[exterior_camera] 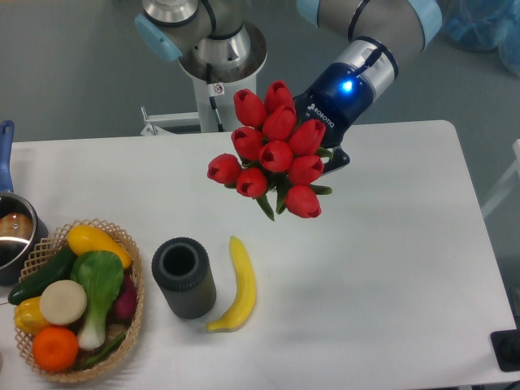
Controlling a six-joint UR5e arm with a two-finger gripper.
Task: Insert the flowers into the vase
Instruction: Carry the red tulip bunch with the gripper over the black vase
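Observation:
The flowers (274, 151), a bunch of glossy red tulip buds with green leaves, hang in the air above the middle of the white table, heads turned toward the camera. My gripper (329, 158) is behind and to the right of the buds, which hide its fingers and the stems; it appears shut on the bunch. The vase (184, 277), a short dark grey cylinder with a round hollow, stands upright on the table below and to the left of the flowers, well apart from them.
A yellow banana (236, 286) lies just right of the vase. A wicker basket (140, 284) of vegetables and fruit sits at the front left. A metal pot (12, 236) with a blue handle is at the left edge. The robot base (219, 57) stands behind the table.

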